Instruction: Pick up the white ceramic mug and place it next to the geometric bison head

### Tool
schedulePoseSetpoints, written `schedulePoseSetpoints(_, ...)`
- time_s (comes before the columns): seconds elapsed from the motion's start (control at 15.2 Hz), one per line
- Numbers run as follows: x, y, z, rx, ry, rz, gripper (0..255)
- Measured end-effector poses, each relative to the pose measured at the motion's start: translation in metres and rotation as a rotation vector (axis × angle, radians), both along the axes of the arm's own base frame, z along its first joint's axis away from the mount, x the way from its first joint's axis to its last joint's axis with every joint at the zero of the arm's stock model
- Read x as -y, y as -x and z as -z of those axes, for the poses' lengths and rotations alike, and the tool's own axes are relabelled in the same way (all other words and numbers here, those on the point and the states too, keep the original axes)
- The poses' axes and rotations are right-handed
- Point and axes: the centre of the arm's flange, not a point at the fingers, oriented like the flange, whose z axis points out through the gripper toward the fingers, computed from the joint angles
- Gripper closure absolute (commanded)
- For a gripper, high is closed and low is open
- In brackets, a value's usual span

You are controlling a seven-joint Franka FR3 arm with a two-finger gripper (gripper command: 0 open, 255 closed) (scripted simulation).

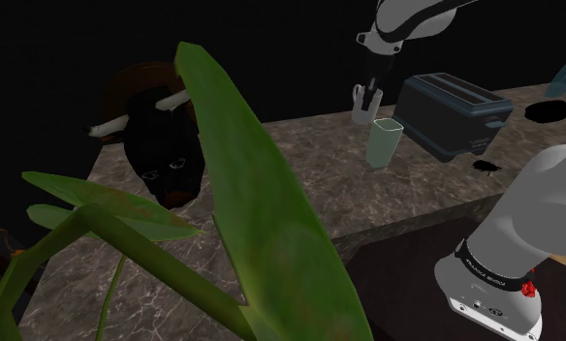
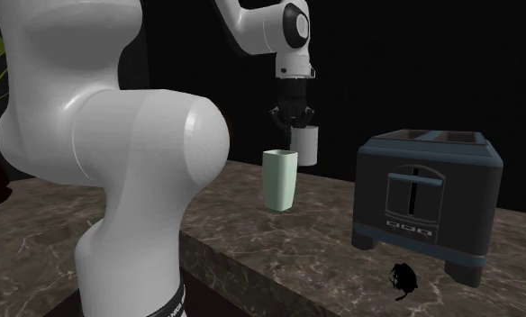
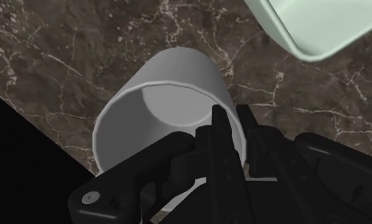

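We are pinching the white mug point(image 3: 178, 73) by its wall with the gripper point(image 3: 230, 118), at the far edge of the counter point(image 2: 297, 243), beside the pale green cup point(image 2: 280, 180), near the toaster point(image 2: 428, 198).

A dark grey two-slot toaster point(image 2: 428, 194) is sitting on the brown marble counter point(image 1: 330, 184), with a pale green tumbler point(image 2: 280, 178) standing upright nearby. Broad green plant leaves point(image 1: 262, 223) are crowding the shoulder view's foreground. A small black blotch point(image 2: 403, 279) is lying before the toaster.
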Motion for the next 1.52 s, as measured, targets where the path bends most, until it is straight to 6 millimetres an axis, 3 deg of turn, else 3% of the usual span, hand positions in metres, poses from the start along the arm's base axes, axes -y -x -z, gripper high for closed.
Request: schedulePoseSetpoints(1.52,0.0,0.0,-0.121,0.0,0.0,0.0,255)
